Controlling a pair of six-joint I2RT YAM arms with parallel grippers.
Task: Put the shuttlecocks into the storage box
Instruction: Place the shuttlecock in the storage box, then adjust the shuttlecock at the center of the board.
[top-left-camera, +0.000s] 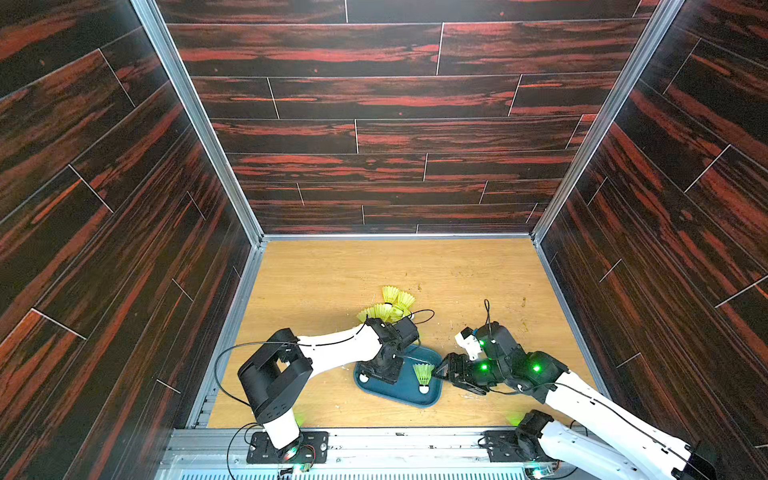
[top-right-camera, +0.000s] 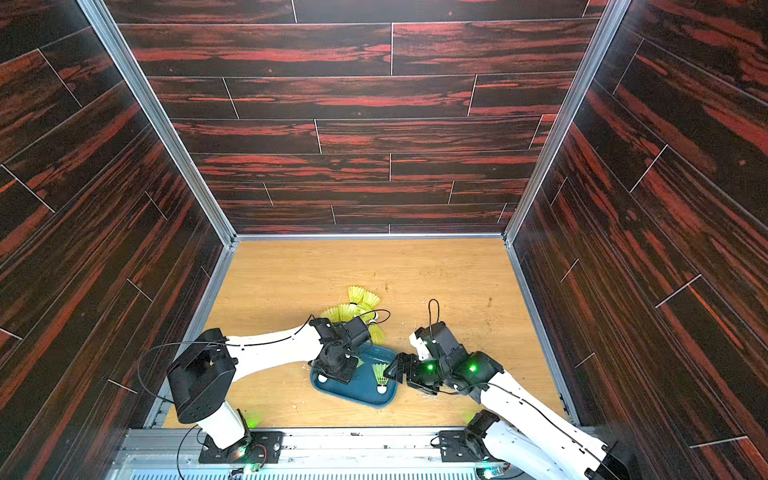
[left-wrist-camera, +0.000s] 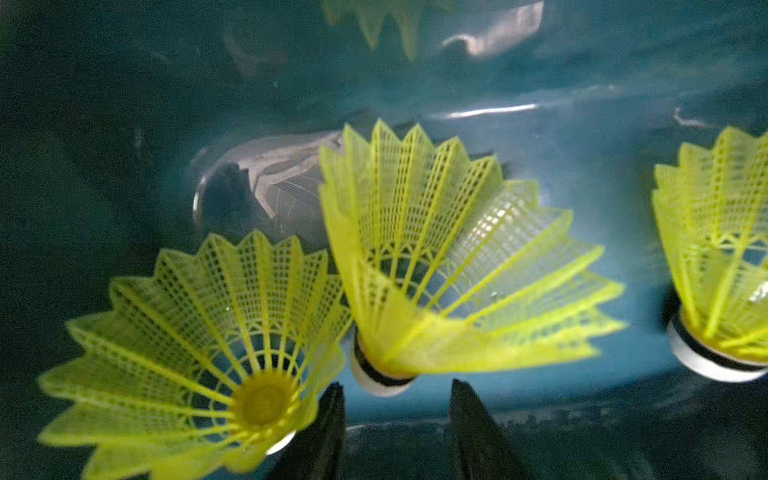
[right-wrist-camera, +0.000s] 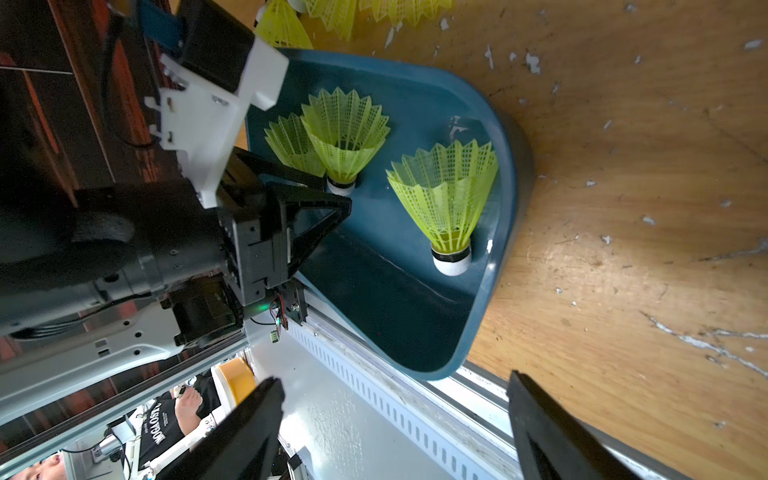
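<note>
Two arms lean in over the table (top-left-camera: 324, 282) from the near edge, and the box (top-left-camera: 401, 392) sits askew between them, close to the front. On the left, the left gripper (left-wrist-camera: 397, 419) hangs low inside the box's left half. Its black fingertips (left-wrist-camera: 328, 419) are only a narrow gap apart. The white cork of one shuttlecock sits just off the tips, and nothing looks pinched between them. Three shuttlecocks (right-wrist-camera: 345, 133) are in the box, each apparently standing on its cork with the yellow-green skirt up. Two are crowded together right at the left gripper, their skirts touching. The third (top-left-camera: 423, 374) stands apart toward the box's right side, near the rim. Just beyond the box's far edge, behind the left wrist, a pile (top-left-camera: 388, 305) of more shuttlecocks lies jumbled on the table, outside the box. Furthest right, the right gripper (right-wrist-camera: 395, 436) waits just outside the box's right rim, pointed at the lone shuttlecock. Its jaws are spread wide with nothing in them.
</note>
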